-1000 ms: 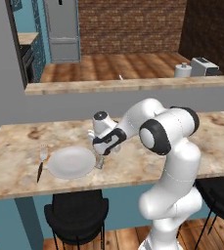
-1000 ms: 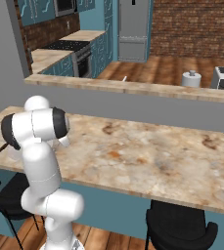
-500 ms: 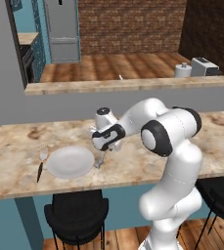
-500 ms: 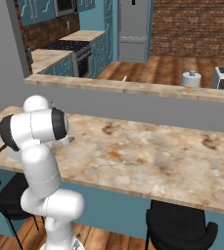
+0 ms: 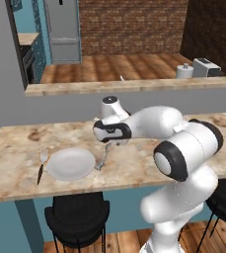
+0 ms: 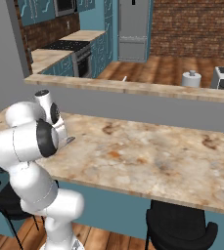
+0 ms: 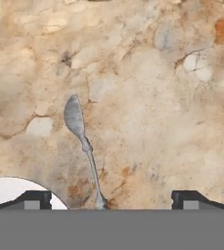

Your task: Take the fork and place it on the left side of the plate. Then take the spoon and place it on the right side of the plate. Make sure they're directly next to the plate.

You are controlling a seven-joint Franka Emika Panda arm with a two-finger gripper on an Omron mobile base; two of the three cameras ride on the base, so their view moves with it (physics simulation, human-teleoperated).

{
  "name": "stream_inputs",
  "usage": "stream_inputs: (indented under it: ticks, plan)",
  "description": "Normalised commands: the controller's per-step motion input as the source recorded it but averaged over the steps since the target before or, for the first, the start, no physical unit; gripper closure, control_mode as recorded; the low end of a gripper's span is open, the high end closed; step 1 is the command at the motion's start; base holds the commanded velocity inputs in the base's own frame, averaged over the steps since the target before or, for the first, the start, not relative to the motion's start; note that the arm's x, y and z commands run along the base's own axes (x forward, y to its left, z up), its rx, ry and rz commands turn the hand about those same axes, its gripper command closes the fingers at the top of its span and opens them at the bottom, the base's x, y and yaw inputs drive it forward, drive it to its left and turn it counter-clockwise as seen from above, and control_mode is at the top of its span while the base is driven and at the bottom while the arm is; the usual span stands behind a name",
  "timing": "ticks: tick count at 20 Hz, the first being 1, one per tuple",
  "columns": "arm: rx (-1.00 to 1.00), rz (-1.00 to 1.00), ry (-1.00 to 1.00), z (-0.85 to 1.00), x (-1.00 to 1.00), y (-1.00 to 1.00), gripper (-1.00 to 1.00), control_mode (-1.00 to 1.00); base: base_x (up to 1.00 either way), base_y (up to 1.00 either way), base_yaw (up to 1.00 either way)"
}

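— Where do your jaws stand?

— My gripper [image 7: 108, 199] hangs with its jaws wide apart, holding nothing. Below lies the slim all-metal silver spoon [image 7: 84, 146], flat on the marble counter [image 7: 147, 97], just right of the round pale grey-white plate [image 5: 70, 164]. The brown-handled fork [image 5: 41, 165] lies beyond the plate, at its left.

— Handling?

— Light, stiff, slippery, I judge; I'd pinch mid-handle.

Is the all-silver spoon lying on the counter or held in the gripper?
Lying on the counter: the all-silver spoon lies flat on the marble beside the plate; the open gripper hovers above.
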Motion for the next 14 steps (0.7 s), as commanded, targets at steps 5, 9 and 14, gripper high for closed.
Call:
stream_inputs:
  ticks: [5,9,14]
  plan:
    - [0.06,0.11,0.02,0.54,-0.98,-0.05,-1.0,-1.0,0.0,0.0,0.0]
    - [0.03,0.26,0.04,0.51,-1.0,-0.13,-1.0,-1.0,0.0,0.0,0.0]
    - [0.0,0.29,0.01,0.36,-1.0,-0.36,-1.0,-1.0,0.0,0.0,0.0]
